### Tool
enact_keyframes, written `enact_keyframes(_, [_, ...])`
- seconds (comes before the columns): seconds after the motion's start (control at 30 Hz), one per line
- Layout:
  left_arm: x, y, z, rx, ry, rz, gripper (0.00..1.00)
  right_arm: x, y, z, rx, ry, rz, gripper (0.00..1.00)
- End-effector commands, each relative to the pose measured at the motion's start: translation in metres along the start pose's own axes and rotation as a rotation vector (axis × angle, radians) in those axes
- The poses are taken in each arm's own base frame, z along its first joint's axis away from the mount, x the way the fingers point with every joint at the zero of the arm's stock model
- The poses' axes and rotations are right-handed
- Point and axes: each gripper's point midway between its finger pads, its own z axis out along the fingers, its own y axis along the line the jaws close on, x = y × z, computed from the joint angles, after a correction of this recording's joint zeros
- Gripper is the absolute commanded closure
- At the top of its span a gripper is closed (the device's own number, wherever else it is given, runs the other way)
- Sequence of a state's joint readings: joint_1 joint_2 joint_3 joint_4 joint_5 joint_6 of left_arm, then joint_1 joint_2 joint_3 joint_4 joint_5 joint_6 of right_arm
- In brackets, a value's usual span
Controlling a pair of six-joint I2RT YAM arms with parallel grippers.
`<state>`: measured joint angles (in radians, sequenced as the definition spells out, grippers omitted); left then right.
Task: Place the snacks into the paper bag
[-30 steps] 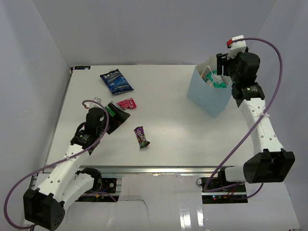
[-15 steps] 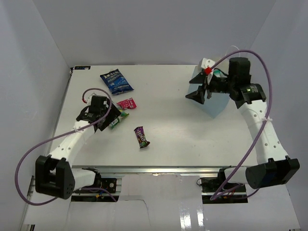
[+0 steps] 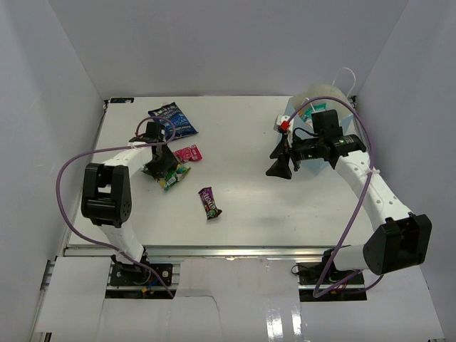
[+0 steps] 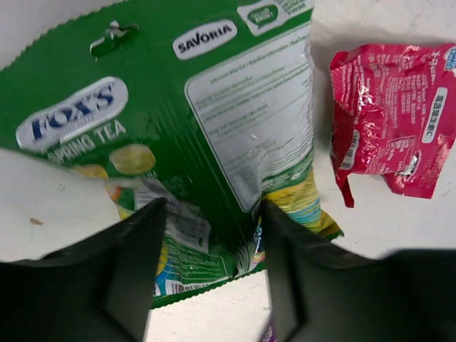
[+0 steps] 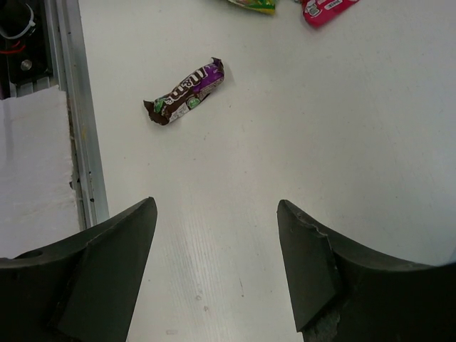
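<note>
White-walled booth, white tabletop point(image 3: 249, 192), two arms bolted at the near edge. L arm reaches out to the far-left part of the tabletop, where its gripper point(image 3: 162, 165) sits over the green packet point(image 3: 171, 175). Wrist cam shows the jaws spread wide, one finger each side of the packet's lower, crumpled end, w/ the foil bunched up between them. They straddle it but are not clamped on it. The pink packet point(image 3: 188, 152) lies just beside the green one, on its far-right side, close but apart. The dark blue bag point(image 3: 171, 120) lies farther back, near the L arm's forearm. The dark purple candy bar point(image 3: 209, 202) lies alone nearer the front, well apart from the rest.

R arm bends in from the right, its gripper point(image 3: 283, 162) above mid-tabletop w/ jaws wide apart & nothing between them. Its wrist cam looks down on bare tabletop, w/ the candy bar off to one side.

The paper bag point(image 3: 324, 92) stands at the far-right corner, partly hidden behind the R arm, w/ a white cord handle sticking up.
</note>
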<state>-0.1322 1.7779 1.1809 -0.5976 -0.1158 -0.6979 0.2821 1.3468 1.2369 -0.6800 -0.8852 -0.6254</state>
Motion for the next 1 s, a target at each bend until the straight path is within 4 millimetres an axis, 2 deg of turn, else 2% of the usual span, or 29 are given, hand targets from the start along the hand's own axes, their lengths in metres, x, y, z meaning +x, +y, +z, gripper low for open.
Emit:
enact_keyframes(0.0, [-0.004,-0.003,-0.001,0.021,0.015,0.03,0.41,-0.003,0.003,0.002,-0.012,-0.022,-0.007,0.26])
enact_keyframes(0.1, [0.002,0.002,-0.003,0.013,0.018,0.032,0.56,-0.002,0.006,0.003,-0.029,-0.024,-0.006,0.26])
enact_keyframes(0.13, [0.0,0.002,-0.007,0.023,0.009,0.034,0.66,-0.004,0.008,0.004,-0.043,-0.029,-0.017,0.27])
enact_keyframes(0.2, [0.003,0.002,-0.012,0.047,0.004,0.059,0.76,-0.003,0.015,0.005,-0.078,-0.031,-0.018,0.26])
enact_keyframes(0.27, [0.005,-0.001,-0.026,0.103,-0.013,0.076,0.86,-0.005,0.028,0.009,-0.144,-0.04,-0.047,0.26])
enact_keyframes(0.33, [0.008,-0.009,-0.038,0.184,-0.021,0.131,0.92,-0.005,0.037,0.016,-0.187,-0.035,-0.053,0.26])
enact_keyframes(0.37, [0.007,-0.025,-0.058,0.299,-0.043,0.152,0.93,-0.006,0.04,0.019,-0.195,-0.029,-0.048,0.27])
enact_keyframes(0.43, [0.022,-0.032,-0.071,0.419,-0.037,0.226,0.94,-0.008,0.042,0.032,-0.208,-0.013,-0.038,0.28])
enact_keyframes(0.47, [0.024,-0.053,-0.099,0.581,-0.067,0.267,0.94,-0.01,0.043,0.036,-0.202,-0.005,0.025,0.29])
enact_keyframes(0.5, [0.031,-0.06,-0.109,0.662,-0.066,0.299,0.95,-0.018,0.034,0.043,-0.167,-0.018,0.026,0.29])
enact_keyframes(0.53, [0.04,-0.063,-0.113,0.732,-0.077,0.332,0.95,-0.02,0.031,0.051,-0.157,-0.017,0.068,0.28])
enact_keyframes(0.57, [0.05,-0.07,-0.134,0.842,-0.075,0.364,0.95,-0.026,0.029,0.057,-0.126,-0.019,0.221,0.28])
enact_keyframes(0.6, [0.058,-0.073,-0.141,0.898,-0.072,0.386,0.95,-0.03,0.023,0.063,-0.093,-0.027,0.272,0.28])
enact_keyframes(0.63, [0.068,-0.073,-0.141,0.939,-0.069,0.398,0.95,-0.043,0.015,0.074,-0.066,-0.07,0.287,0.25])
enact_keyframes(0.7, [0.085,-0.08,-0.155,1.037,-0.026,0.412,0.95,-0.05,0.004,0.09,0.017,-0.086,0.48,0.18])
enact_keyframes(0.77, [0.097,-0.087,-0.162,1.086,-0.007,0.414,0.95,-0.059,0.008,0.108,0.028,-0.092,0.52,0.08])
enact_keyframes(0.8, [0.109,-0.092,-0.165,1.105,0.024,0.432,0.96,-0.062,0.005,0.118,0.035,-0.085,0.572,0.05])
enact_keyframes(0.87, [0.114,-0.103,-0.174,1.149,0.017,0.445,0.95,-0.066,0.011,0.132,0.018,-0.075,0.589,0.04])
enact_keyframes(0.9, [0.123,-0.108,-0.177,1.166,0.034,0.464,0.95,-0.063,0.007,0.141,0.036,-0.065,0.615,0.04])
enact_keyframes(0.97, [0.128,-0.112,-0.183,1.185,0.043,0.466,0.95,-0.062,0.004,0.147,0.038,-0.066,0.634,0.03])
